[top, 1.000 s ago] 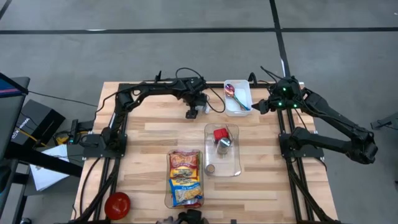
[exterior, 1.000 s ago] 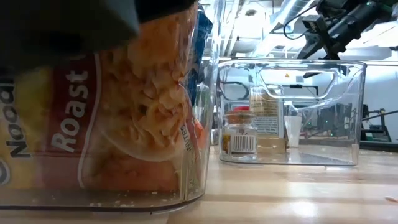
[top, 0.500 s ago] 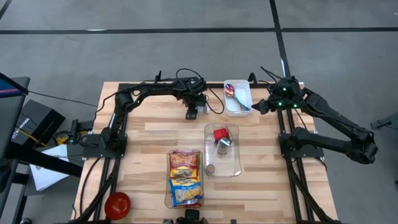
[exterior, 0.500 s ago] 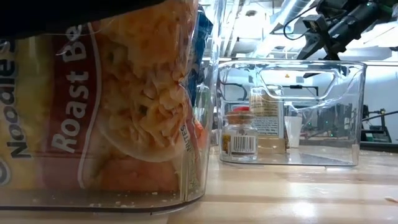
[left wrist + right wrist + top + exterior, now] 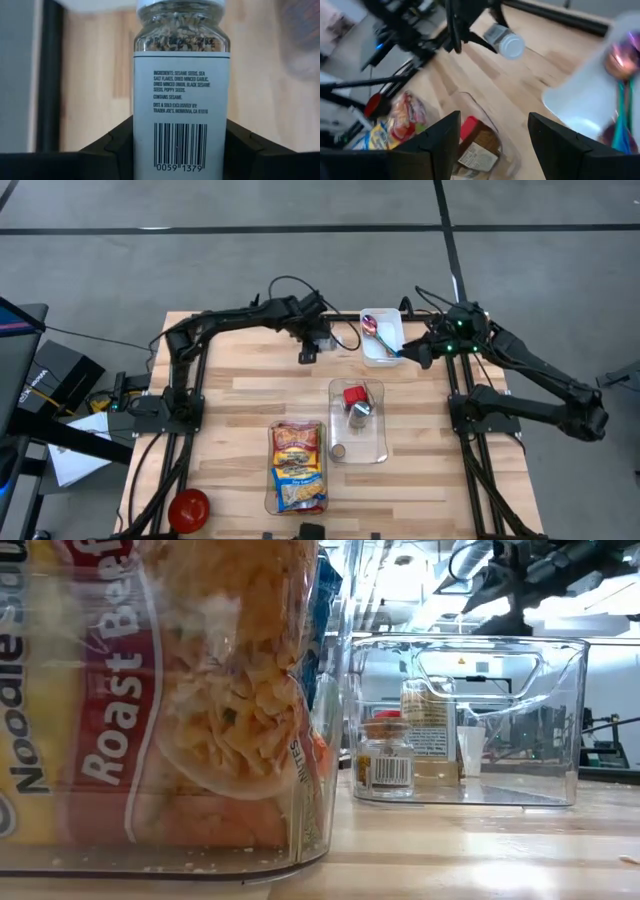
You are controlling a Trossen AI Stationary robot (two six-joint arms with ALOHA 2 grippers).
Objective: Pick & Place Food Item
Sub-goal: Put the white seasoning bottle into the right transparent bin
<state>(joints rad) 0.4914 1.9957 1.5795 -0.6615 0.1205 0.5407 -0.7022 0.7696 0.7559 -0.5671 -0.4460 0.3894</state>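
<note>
A seasoning jar [image 5: 180, 75] with a white label and a white cap [image 5: 512, 46] is up in the air at the table's far middle, my left gripper [image 5: 308, 354] shut on it. In the right wrist view the jar [image 5: 504, 41] sticks out of the left fingers, cap first, tilted down toward the wooden tabletop [image 5: 530, 80]. My right gripper [image 5: 413, 352] hovers open beside the white tray [image 5: 383, 338] at the far right, with nothing between its fingers [image 5: 440, 145]. My left gripper pinches the jar's labelled lower body [image 5: 142, 150] between its two fingers [image 5: 112, 147], one on each side. The fingers point across the jar, with the cap end sticking out to the side. They slant down from above. The jar is tilted and clear of the table.
The white tray holds coloured spoons [image 5: 372, 326]. A clear bin [image 5: 357, 442] in the middle holds a red-lidded jar [image 5: 354, 395]. A second clear bin [image 5: 297, 500] near the front edge holds a noodle packet [image 5: 150, 700]. A red round item [image 5: 188, 508] lies front left.
My left gripper has shut on the seasoning jar and risen with it, lifting the jar off the table and drawing slightly toward the far edge. My right gripper has tipped a little where it hovers.
</note>
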